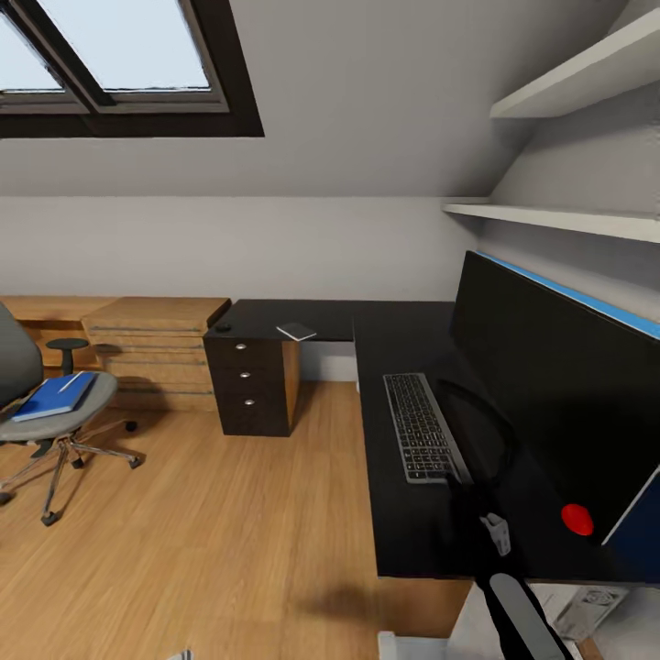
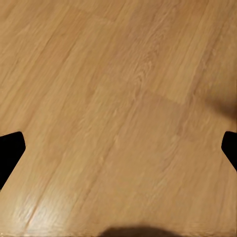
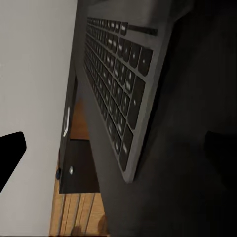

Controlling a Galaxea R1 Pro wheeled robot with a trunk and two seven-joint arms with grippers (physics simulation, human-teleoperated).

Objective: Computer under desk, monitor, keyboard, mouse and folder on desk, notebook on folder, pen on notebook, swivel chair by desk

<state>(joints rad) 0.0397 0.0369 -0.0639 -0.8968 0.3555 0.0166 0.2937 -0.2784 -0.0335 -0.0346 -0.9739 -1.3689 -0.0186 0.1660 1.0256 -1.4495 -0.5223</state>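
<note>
Right gripper (image 3: 118,148) hovering over the desk (image 1: 403,522) just short of the keyboard (image 1: 423,426), fingers spread, nothing held. Keyboard's long axis running straight away from that hand, parallel to the monitor (image 1: 550,385) beside it. Left gripper (image 2: 118,148) also spread and empty, hanging over bare wood floor (image 2: 123,98). Farther off, mouse (image 1: 223,327) and notebook (image 1: 296,331) at the desk's far corner. Farthest left, blue folder (image 1: 55,396) lying on the swivel chair (image 1: 50,417), probably left arm's side, well apart.
</note>
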